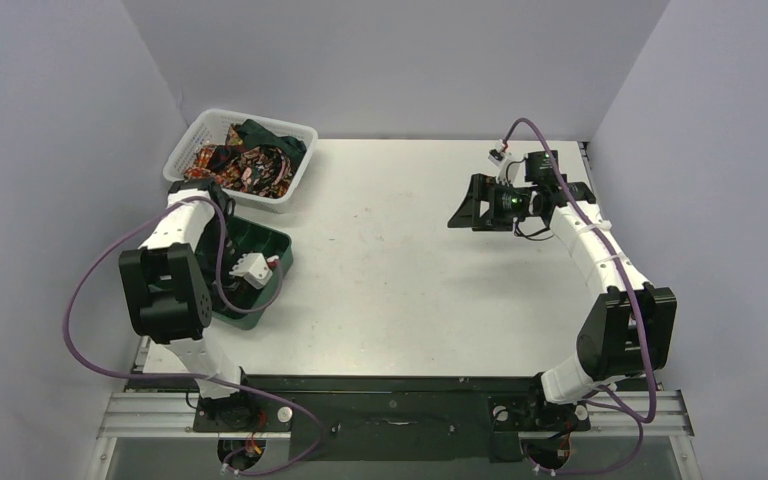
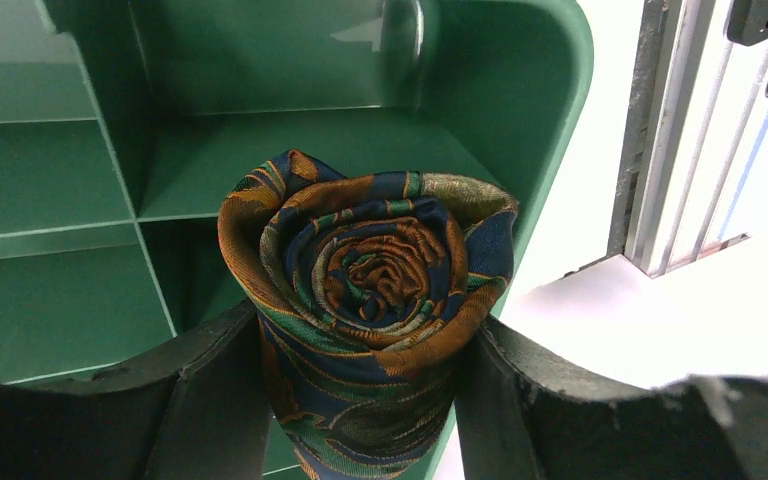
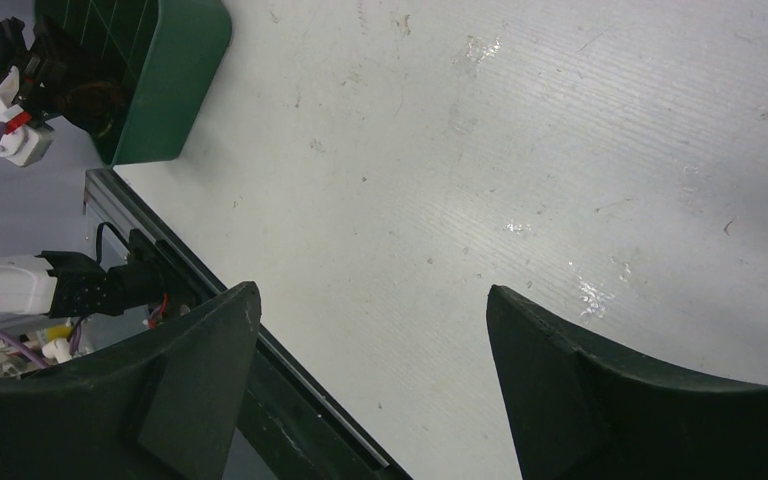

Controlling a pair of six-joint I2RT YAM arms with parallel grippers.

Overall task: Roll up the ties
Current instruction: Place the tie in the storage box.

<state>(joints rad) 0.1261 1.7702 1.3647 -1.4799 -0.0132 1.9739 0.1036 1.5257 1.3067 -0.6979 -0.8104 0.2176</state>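
Note:
A rolled tie [image 2: 365,260], coiled tight with orange, navy and green pattern, sits between the fingers of my left gripper [image 2: 365,345], which is shut on it. The roll hangs over a corner compartment of the green tray [image 2: 50,190]. From above, the left gripper [image 1: 250,270] is over the tray [image 1: 278,243], and the roll is hidden under the wrist. More ties [image 1: 250,162] lie loose and tangled in the white mesh basket [image 1: 182,155]. My right gripper [image 1: 470,212] hovers open over bare table at the right, with nothing between its fingers [image 3: 210,340].
The basket stands at the table's back left, with the green tray just in front of it. The tray [image 3: 180,70] and the table's near metal rail [image 3: 290,390] also show in the right wrist view. Walls close in on the left, back and right.

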